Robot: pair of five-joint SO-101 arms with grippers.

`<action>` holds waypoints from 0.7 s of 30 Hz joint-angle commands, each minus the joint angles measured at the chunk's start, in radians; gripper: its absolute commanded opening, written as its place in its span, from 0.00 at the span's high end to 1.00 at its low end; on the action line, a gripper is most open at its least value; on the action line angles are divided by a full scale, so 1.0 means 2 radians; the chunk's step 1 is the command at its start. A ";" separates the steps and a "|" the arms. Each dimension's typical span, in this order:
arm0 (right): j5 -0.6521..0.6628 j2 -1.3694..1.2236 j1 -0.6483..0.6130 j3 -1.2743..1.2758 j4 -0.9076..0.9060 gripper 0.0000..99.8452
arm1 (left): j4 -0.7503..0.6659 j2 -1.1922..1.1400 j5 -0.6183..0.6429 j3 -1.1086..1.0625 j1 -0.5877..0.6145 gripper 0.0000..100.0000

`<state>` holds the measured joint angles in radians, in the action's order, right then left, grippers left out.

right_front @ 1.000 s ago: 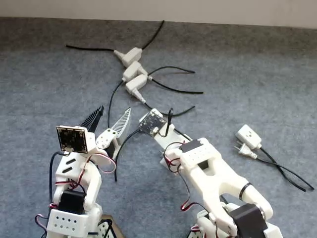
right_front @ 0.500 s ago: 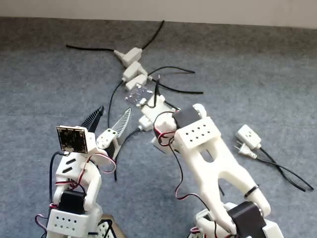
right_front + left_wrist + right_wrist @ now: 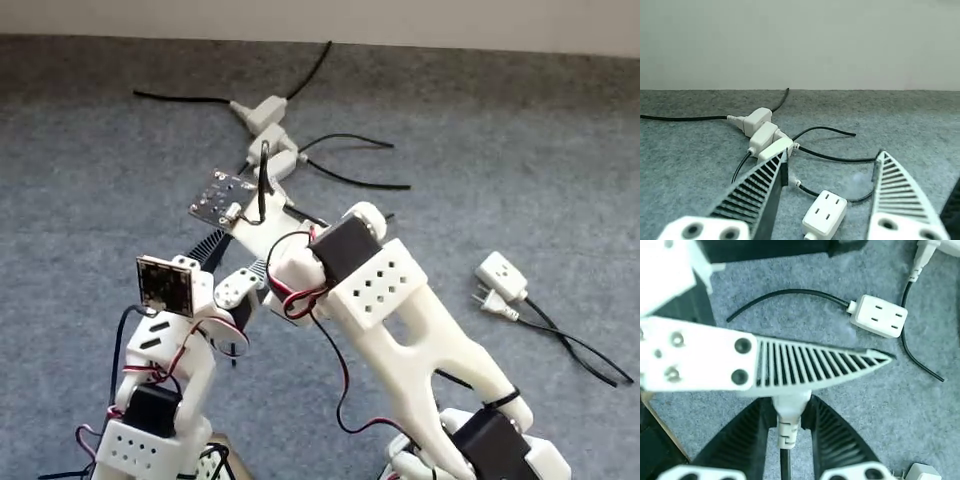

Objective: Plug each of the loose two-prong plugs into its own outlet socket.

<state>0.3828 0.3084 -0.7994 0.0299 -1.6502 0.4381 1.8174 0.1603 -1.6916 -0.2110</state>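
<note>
In the right wrist view my right gripper (image 3: 788,412) is shut on a white two-prong plug (image 3: 788,416). Its cable trails back between the black fingers, and its prongs are hidden behind the left gripper's white ribbed finger (image 3: 810,371). A loose white outlet socket (image 3: 878,315) lies on the carpet just beyond. In the left wrist view that socket (image 3: 825,214) sits between the fingers of my open left gripper (image 3: 832,155). In the high view the right arm (image 3: 370,280) stretches over the left gripper (image 3: 232,272).
A chain of three joined white sockets and plugs (image 3: 266,138) lies at the far middle, also seen as a cluster (image 3: 763,133) from the left wrist. Another socket (image 3: 501,274) and loose plug (image 3: 492,302) lie at the right. Black cables cross the grey carpet.
The right arm has swung forward and to the left, and now lies over the left gripper. The left arm has shifted slightly to the right.
</note>
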 commanded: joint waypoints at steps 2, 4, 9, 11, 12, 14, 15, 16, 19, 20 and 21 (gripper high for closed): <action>-0.005 0.009 -0.010 -0.096 -0.041 0.99 | 0.001 0.000 -0.002 -0.001 -0.010 0.73; -0.005 0.009 -0.009 -0.118 -0.050 0.99 | 0.002 0.000 -0.002 -0.001 -0.010 0.73; -0.004 0.008 -0.010 -0.133 -0.050 0.99 | 0.002 0.000 -0.002 -0.001 -0.010 0.73; -0.005 0.007 -0.010 -0.132 -0.050 0.99 | 0.002 0.000 -0.002 -0.001 -0.010 0.73; -0.005 0.007 -0.010 -0.129 -0.050 0.99 | 0.002 0.000 -0.002 -0.001 -0.010 0.73; -0.005 0.008 -0.010 -0.119 -0.049 0.99 | 0.002 0.000 -0.002 -0.001 -0.010 0.73; -0.005 0.008 -0.010 -0.112 -0.049 0.99 | 0.002 0.000 -0.002 -0.001 -0.010 0.73; -0.005 0.008 -0.010 -0.102 -0.048 0.99 | 0.002 0.000 -0.002 -0.001 -0.010 0.73; -0.002 0.008 -0.008 -0.072 -0.048 0.99 | 0.002 0.000 -0.002 -0.001 -0.007 0.73; -0.002 0.008 -0.007 -0.060 -0.048 0.99 | 0.002 0.000 -0.002 -0.001 -0.007 0.73; -0.002 0.008 -0.005 -0.046 -0.048 0.99 | 0.002 0.000 -0.002 -0.001 -0.006 0.73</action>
<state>0.3828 0.3099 -0.8071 -0.0959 -1.7238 0.4381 1.8082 0.1542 -1.6916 -0.2094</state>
